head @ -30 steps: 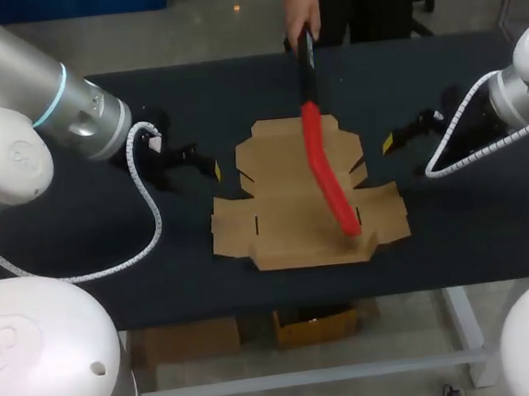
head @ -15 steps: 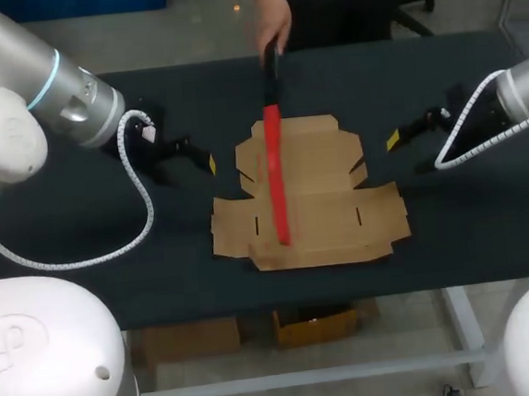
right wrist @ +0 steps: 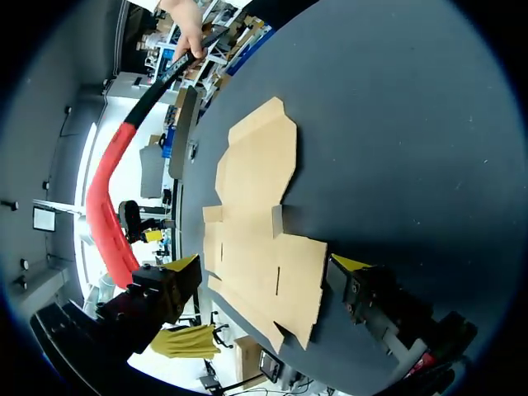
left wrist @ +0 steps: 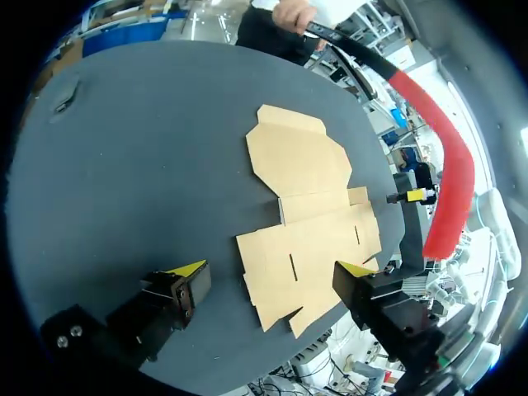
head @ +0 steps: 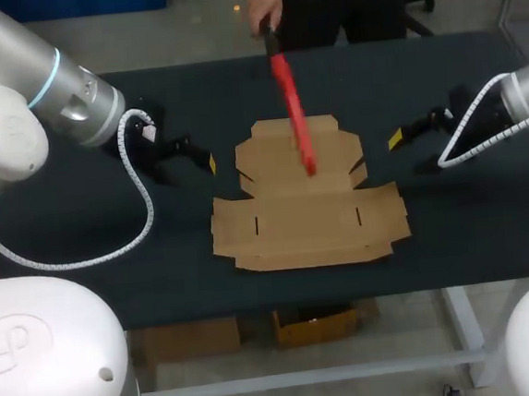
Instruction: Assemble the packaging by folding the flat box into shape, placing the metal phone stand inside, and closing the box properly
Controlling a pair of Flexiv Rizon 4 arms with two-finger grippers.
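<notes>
1. Dark cloth covers the surface [head: 82,232], which runs the full width of the head view and carries everything below.
2. At the far left, the left arm [head: 61,95] comes in from the corner. A white coiled cable [head: 145,208] loops down from its wrist over the surface. A small pale tag [head: 150,132] sits on the wrist, its print too small to read.
3. The left pincer [left wrist: 271,269] has its yellow-tipped fingers wide apart and grips nothing. It is left of the cardboard and apart from it, pointing towards it.
4. In the middle, the flat box [head: 308,217] lies unfolded on the surface. All its flaps are spread out, the broad panel is nearest the robot and a narrower flap is on the far side. Its upper face is plain brown cardboard with short slits cut in it.
5. Across the far flap reaches a stick [head: 292,112], black at the grip and red along the rest. A person's hand [head: 265,13] holds it from beyond the far edge. Both wrist views show its red end raised off the cardboard.
6. Right of the box, and apart from it, the right pincer [right wrist: 264,264] also has its fingers spread and grips nothing. It faces the cardboard from the opposite side.
7. At the far right, the right arm [head: 524,92] enters from the edge with its own white coiled cord [head: 464,143] hanging beneath.
</notes>
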